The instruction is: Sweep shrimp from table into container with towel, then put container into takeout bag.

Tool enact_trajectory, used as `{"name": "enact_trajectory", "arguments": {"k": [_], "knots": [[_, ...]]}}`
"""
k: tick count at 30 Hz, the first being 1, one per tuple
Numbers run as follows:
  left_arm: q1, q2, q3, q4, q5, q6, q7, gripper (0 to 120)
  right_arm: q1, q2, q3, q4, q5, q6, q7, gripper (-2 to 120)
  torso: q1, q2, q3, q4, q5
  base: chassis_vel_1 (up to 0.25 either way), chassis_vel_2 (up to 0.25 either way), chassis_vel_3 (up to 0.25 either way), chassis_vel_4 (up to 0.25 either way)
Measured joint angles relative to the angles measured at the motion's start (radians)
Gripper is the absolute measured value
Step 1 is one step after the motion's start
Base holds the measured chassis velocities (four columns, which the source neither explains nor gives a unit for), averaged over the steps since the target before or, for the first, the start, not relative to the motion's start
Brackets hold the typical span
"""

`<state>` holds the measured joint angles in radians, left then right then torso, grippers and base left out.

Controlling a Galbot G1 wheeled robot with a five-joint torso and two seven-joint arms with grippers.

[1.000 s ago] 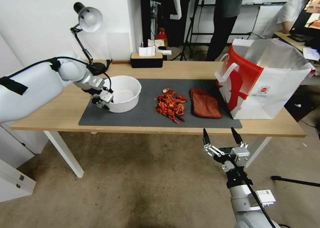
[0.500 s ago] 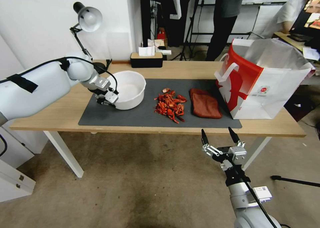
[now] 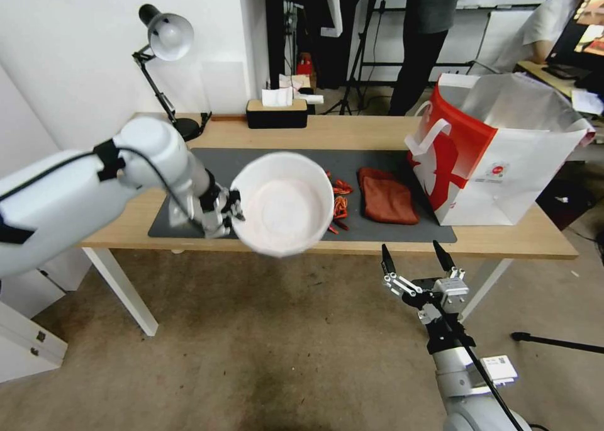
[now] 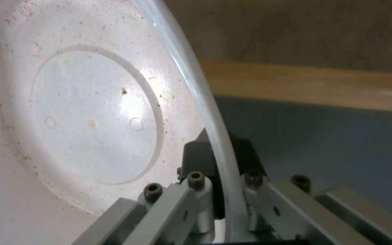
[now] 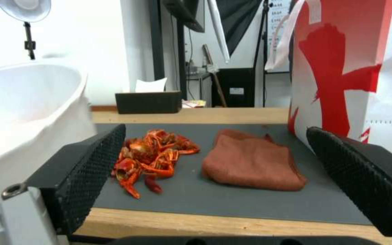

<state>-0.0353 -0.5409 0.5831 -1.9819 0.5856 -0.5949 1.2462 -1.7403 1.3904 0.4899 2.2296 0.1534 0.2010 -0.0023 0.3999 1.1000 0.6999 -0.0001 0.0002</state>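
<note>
My left gripper (image 3: pixel 234 208) is shut on the rim of the white container (image 3: pixel 283 204). It holds the container in the air over the table's (image 3: pixel 503 237) front edge, with the opening tipped toward my head. In the left wrist view the fingers (image 4: pixel 196 183) pinch the container's rim (image 4: pixel 191 85). The container hides part of the shrimp (image 3: pixel 340 202) on the dark mat (image 3: pixel 207 160). The rust-red towel (image 3: pixel 387 198) lies right of the shrimp, next to the takeout bag (image 3: pixel 497 154). My right gripper (image 3: pixel 412 250) is open in front of the table's front edge, higher than the table top, facing the shrimp (image 5: pixel 153 156) and the towel (image 5: pixel 250 160).
A desk lamp (image 3: pixel 167 34) stands at the table's back left. A black tissue box (image 3: pixel 277 111) sits at the back middle. The takeout bag stands open on the right end of the mat. Bare floor lies in front of the table.
My left arm has lifted the container off the mat and carried it right and toward me, tilting it. The container now covers part of the shrimp. The right gripper has barely moved.
</note>
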Motion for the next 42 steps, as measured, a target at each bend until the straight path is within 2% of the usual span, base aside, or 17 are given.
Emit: {"name": "enact_trajectory", "arguments": {"k": [1,4,5,7,8,9,11,12,14,15,19,21,25,27,30,34,42], "knots": [[0.0,0.0,0.0,0.0,0.0,0.0,0.0,0,0.0,0.0,0.0,0.0,0.0,0.0,0.0,100,0.0,0.0,0.0,0.0,0.0,0.0,0.0,0.0,0.0],[0.129,0.057,-0.075,-0.098,0.039,-0.02,0.038,0,-0.02,0.004,-0.003,0.02,-0.01,0.006,0.0,100,0.0,0.0,0.0,0.0002,-0.001,0.0,0.0,0.0,0.0],[0.129,0.057,-0.075,-0.098,0.039,-0.02,0.038,0,-0.02,0.004,-0.003,0.02,-0.01,0.006,0.0,100,0.0,0.0,0.0,0.0002,-0.001,0.0,0.0,0.0,0.0],[0.237,0.098,-0.146,-0.167,0.046,-0.024,0.068,0,-0.035,0.006,-0.004,0.036,-0.017,0.011,-0.001,100,0.0,0.0,0.0,0.0,0.0004,0.0,0.0,0.0,0.0],[0.33,0.123,-0.208,-0.219,0.053,-0.03,0.093,0,-0.047,0.007,-0.004,0.047,-0.021,0.015,-0.002,100,0.0,0.0,0.0,0.0002,-0.0007,0.0,0.0,0.0,0.0],[0.33,0.123,-0.208,-0.219,0.053,-0.03,0.093,0,-0.047,0.007,-0.004,0.047,-0.021,0.015,-0.002,100,0.0,0.0,0.0,0.0002,-0.0007,0.0,0.0,0.0,0.0],[0.512,0.156,-0.348,-0.277,0.082,-0.052,0.106,0,-0.057,0.012,-0.007,0.056,-0.029,0.021,-0.004,100,0.0,0.0,0.0,0.0001,0.0008,0.0,0.0,0.0,0.0],[0.574,0.162,-0.375,-0.279,0.092,-0.062,0.106,0,-0.057,0.013,-0.01,0.056,-0.032,0.021,-0.005,100,0.0,0.0,0.0,0.0007,-0.0001,0.0,0.0,0.0,0.0],[0.594,0.163,-0.381,-0.277,0.096,-0.065,0.105,0,-0.056,0.014,-0.011,0.056,-0.033,0.021,-0.005,100,0.0,0.0,0.0,0.0007,-0.0009,0.0,0.0,0.0,0.0],[0.672,0.159,-0.405,-0.248,0.12,-0.079,0.1,0,-0.053,0.024,-0.021,0.056,-0.041,0.021,-0.006,100,0.0,0.0,0.0,0.0003,0.0004,0.0,0.0,0.0,0.0],[0.713,0.127,-0.41,-0.196,0.141,-0.082,0.098,0,-0.054,0.034,-0.03,0.056,-0.05,0.021,-0.007,100,0.0,0.0,0.0,-0.0002,-0.0003,0.0,0.0,0.0,0.0],[0.74,0.068,-0.41,-0.112,0.17,-0.097,0.093,0,-0.058,0.041,-0.034,0.06,-0.056,0.021,-0.008,100,0.0,0.0,0.0,-0.0001,-0.0002,0.0,0.0,0.0,0.0],[0.747,0.021,-0.401,-0.037,0.185,-0.103,0.072,0,-0.061,0.042,-0.034,0.066,-0.057,0.02,-0.009,100,0.0,0.0,0.0,0.0,-0.0003,0.0,0.0,0.0,0.0],[0.749,-0.038,-0.394,0.065,0.198,-0.119,0.041,0,-0.066,0.04,-0.029,0.078,-0.057,0.021,-0.008,100,0.0,0.0,0.0,-0.0002,-0.0004,0.0,0.0,0.0,0.0],[0.752,-0.07,-0.396,0.122,0.224,-0.134,0.011,0,-0.068,0.037,-0.028,0.092,-0.051,0.021,-0.007,100,0.0,0.0,0.0,-0.0002,-0.0003,0.0,0.0,0.0,0.0],[0.757,-0.111,-0.404,0.17,0.256,-0.136,-0.051,0,-0.058,0.007,-0.024,0.13,0.001,0.002,0.006,100,0.0,0.0,0.0,0.0001,-0.0001,0.0,0.0,0.0,0.0],[0.744,-0.129,-0.402,0.177,0.259,-0.119,-0.169,0,-0.003,-0.084,-0.015,0.094,0.109,-0.014,0.021,100,0.0,0.0,0.0,0.0001,0.0001,0.0,0.0,0.0,0.0]]}}
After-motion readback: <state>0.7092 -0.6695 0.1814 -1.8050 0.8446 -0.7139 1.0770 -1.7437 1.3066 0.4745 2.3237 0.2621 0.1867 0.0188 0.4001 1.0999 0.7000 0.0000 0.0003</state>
